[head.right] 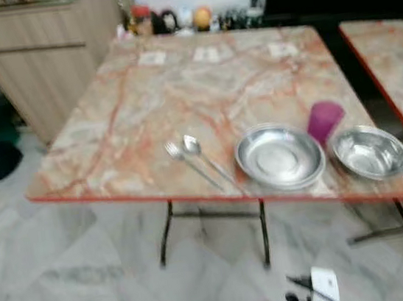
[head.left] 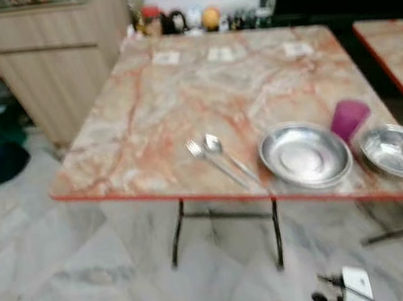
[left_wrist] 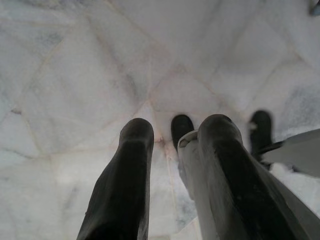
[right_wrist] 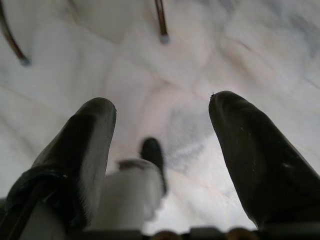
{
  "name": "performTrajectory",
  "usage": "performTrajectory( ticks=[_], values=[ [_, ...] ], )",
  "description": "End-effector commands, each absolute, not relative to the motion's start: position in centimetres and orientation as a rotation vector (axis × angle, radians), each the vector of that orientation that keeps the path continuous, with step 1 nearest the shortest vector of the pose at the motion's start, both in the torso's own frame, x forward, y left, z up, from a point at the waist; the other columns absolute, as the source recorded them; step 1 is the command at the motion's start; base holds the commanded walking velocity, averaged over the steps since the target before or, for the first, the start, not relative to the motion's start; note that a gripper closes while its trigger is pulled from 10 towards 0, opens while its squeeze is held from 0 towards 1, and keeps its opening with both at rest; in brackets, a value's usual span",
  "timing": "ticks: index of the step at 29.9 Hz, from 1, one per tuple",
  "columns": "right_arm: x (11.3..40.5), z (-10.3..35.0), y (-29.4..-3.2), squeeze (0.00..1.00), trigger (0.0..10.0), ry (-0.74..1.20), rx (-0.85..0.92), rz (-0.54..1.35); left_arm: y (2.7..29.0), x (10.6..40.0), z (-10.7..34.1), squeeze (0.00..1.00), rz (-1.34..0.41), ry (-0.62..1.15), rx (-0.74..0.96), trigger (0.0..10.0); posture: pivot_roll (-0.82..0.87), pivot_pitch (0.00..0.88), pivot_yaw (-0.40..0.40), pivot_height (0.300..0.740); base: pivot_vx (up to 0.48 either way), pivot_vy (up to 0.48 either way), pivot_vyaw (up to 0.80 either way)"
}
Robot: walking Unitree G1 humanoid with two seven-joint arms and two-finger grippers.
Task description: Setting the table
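Both my left gripper (left_wrist: 172, 175) and right gripper (right_wrist: 162, 150) hang apart, empty. The steel plate (head.left: 305, 154) near the tabletop's front edge looks light, rigid, slippery; I'd pinch its rim.

The square marble-patterned table (head.left: 180, 101) with a red edge is bare across its left part, with three small white squares across its far part. Its near right edge is crowded: a steel fork (head.left: 214, 162) and spoon (head.left: 226, 155) side by side, a shallow steel plate (head.left: 305, 155), a purple plastic cup (head.left: 348, 118) and a steel bowl (head.left: 398, 150). Bottles and jars (head.left: 192, 19) line the far edge, and a wooden cabinet (head.left: 56, 58) stands close on the left.
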State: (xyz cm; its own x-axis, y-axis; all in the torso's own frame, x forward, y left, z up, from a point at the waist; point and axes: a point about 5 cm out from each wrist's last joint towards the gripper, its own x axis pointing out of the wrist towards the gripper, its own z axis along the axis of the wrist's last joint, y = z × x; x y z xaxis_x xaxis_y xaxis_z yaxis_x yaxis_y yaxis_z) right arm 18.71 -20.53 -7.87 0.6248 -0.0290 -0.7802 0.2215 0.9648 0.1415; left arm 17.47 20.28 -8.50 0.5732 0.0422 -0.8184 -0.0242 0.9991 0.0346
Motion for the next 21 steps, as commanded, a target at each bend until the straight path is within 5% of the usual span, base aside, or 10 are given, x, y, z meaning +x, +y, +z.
performTrajectory(
  ticks=[1, 6, 10, 16, 21],
  values=[
    [20.3, -6.9, -20.5, 0.0, 10.0, 0.803, 0.251, -0.138, 20.3, 16.9, -8.8, 0.0, 0.036, 0.984, 0.024, 10.0, -0.04, 0.044, -0.015, 0.74, 0.0, 0.0, 0.0],
    [25.6, -3.1, -19.2, 0.0, 10.0, 0.532, 0.253, -0.08, 20.4, 16.7, -8.8, 0.0, 0.029, 0.988, 0.03, 10.0, -0.05, 0.048, -0.012, 0.74, 0.0, 0.0, 0.0],
    [26.6, -1.8, -19.2, 0.0, 10.0, 0.417, 0.252, -0.042, 20.4, 16.6, -8.9, 0.0, 0.022, 0.992, 0.035, 10.0, -0.06, 0.05, -0.012, 0.74, 0.0, 0.0, 0.0],
    [24.3, 0.9, -19.9, 0.0, 10.0, 0.156, 0.157, -0.004, 20.6, 16.3, -9.0, 0.0, 0.016, 1.001, 0.041, 10.0, -0.07, 0.056, -0.017, 0.74, 0.0, 0.0, 0.0],
    [21.7, 2.0, -19.8, 0.0, 10.0, 0.119, 0.074, -0.009, 21.2, 15.7, -9.1, 0.0, 0.018, 1.018, 0.049, 10.0, -0.08, 0.061, -0.015, 0.74, 0.0, 0.0, 0.0]
  ],
)
